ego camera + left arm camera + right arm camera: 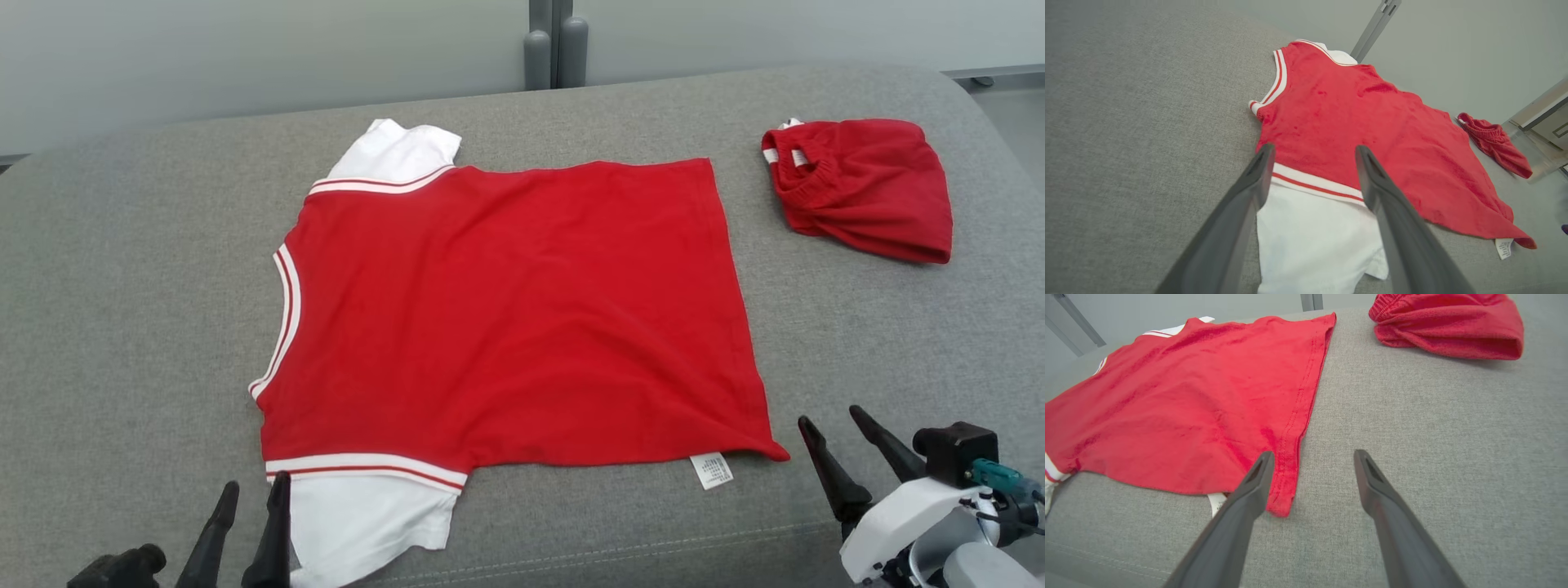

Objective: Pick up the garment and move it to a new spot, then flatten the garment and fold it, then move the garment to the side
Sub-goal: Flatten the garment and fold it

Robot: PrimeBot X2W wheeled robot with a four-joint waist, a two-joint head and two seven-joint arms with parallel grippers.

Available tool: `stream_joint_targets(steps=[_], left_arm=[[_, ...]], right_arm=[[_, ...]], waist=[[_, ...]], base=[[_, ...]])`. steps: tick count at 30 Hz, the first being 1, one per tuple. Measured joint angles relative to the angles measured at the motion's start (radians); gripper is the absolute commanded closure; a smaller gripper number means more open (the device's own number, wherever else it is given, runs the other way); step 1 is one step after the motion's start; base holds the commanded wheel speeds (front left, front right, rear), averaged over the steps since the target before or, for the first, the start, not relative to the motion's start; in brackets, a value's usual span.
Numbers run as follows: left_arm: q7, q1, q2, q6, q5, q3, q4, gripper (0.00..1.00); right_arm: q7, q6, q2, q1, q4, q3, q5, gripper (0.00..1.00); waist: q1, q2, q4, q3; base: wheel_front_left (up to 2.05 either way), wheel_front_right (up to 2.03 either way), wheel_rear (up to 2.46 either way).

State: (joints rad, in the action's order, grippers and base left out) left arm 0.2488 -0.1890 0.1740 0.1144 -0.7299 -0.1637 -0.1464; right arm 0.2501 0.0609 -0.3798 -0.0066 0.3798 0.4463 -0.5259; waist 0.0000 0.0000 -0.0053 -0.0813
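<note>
The garment (514, 318) is a red shirt with white sleeves and red-and-white trim, spread flat on the grey cushioned surface (122, 327), collar toward the left. My left gripper (255, 487) stands open at the near white sleeve (1310, 237), its fingers apart above the sleeve's striped seam, holding nothing. My right gripper (831, 414) is open too, just off the shirt's near right hem corner (1282, 506), by the white care label (711, 471). In the right wrist view the left finger overlaps that corner without gripping it.
A second red garment (861, 186), crumpled with an elastic waistband, lies at the far right of the surface. A grey post (555, 45) stands behind the surface's far edge against a pale wall. Bare grey fabric lies left of the shirt and near the front edge.
</note>
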Motion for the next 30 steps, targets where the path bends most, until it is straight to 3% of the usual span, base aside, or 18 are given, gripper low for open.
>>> stream_joint_targets(steps=[11, 15, 24, 30], left_arm=[[-0.013, 0.033, -0.091, -0.001, -0.06, -0.051, 0.025, 0.0], [-0.045, 0.033, -0.093, -0.013, -0.069, -0.064, 0.018, 0.0], [-0.044, 0.036, -0.082, -0.038, -0.034, -0.063, 0.032, 0.0], [-0.018, 0.078, -0.066, -0.079, 0.066, -0.057, 0.068, 0.0]], right_arm=[[0.0, -0.002, 0.073, -0.012, -0.069, -0.11, -0.088, 0.0], [0.0, -0.001, 0.105, -0.011, -0.088, -0.133, -0.135, 0.0], [0.0, -0.001, 0.116, -0.012, -0.116, -0.137, -0.121, 0.0], [0.0, -0.038, 0.118, -0.038, -0.151, -0.137, -0.04, 0.0]], waist=[[0.0, 0.0, -0.016, 0.037], [0.0, 0.0, -0.005, 0.038], [0.0, 0.0, 0.03, 0.049], [0.0, 0.0, 0.034, 0.067]], base=[[0.0, 0.0, 0.0], [0.0, 0.0, 0.0], [0.0, 0.0, 0.0], [0.0, 0.0, 0.0]])
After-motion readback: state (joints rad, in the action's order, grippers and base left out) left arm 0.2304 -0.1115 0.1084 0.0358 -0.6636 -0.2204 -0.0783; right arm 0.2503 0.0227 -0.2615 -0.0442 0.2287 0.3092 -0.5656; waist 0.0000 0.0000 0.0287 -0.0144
